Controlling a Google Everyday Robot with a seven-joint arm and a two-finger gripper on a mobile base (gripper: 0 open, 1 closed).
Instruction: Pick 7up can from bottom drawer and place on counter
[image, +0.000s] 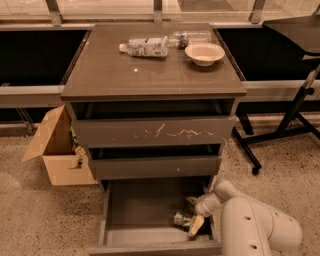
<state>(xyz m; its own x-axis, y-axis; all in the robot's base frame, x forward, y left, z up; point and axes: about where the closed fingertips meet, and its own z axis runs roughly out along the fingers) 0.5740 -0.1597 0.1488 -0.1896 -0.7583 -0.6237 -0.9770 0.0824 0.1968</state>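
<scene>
Sitting at left: cardboard box (55, 150), on the floor beside the cabinet.
Bottom drawer (150, 202): pulled open, its grey floor bare on the left.
7up can (181, 219): on the drawer floor at the right; looks dented, likely light, thin-walled and slick; best taken gently across the round body.
Gripper (194, 214): inside the drawer, fingers spread apart and unclenched, just beside the can's right end.

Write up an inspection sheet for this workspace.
Surface: counter, dark and glossy.
Job's things: 7up can lies in the open bottom drawer, toward its right front.
Clutter: two water bottles lying flat and a bowl at the counter's rear.
End effector: down inside the bottom drawer, at the can.
Cables: nothing seen.
Surroundings: open cardboard box on the floor at picture left; black stand at right.
</scene>
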